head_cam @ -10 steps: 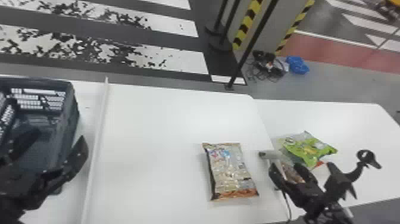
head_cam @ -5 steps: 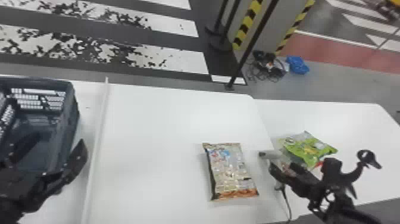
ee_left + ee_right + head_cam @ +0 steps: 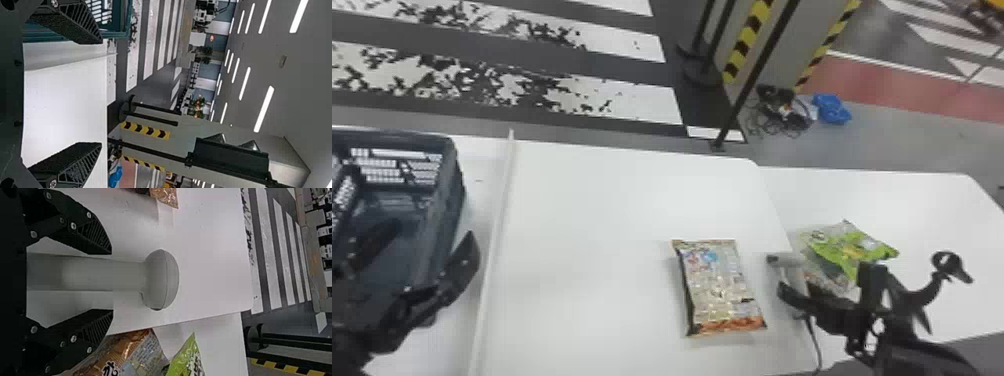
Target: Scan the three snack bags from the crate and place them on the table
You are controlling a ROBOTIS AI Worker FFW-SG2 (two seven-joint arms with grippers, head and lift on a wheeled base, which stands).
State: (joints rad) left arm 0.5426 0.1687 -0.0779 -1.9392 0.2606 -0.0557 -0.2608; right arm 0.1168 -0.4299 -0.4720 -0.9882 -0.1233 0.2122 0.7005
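Right end effector [image 3: 794, 295] shifted slightly left, astride scanner [image 3: 105, 273].

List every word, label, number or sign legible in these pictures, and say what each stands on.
Nothing here reads clearly enough to quote.
Silvery bag with the orange end: print too small and blurred.
Green bag: print too blurred.
Orange-brown bag: large dark lettering, only partly seen; smaller print blurred.
Yellow-and-black stripes: pattern only.
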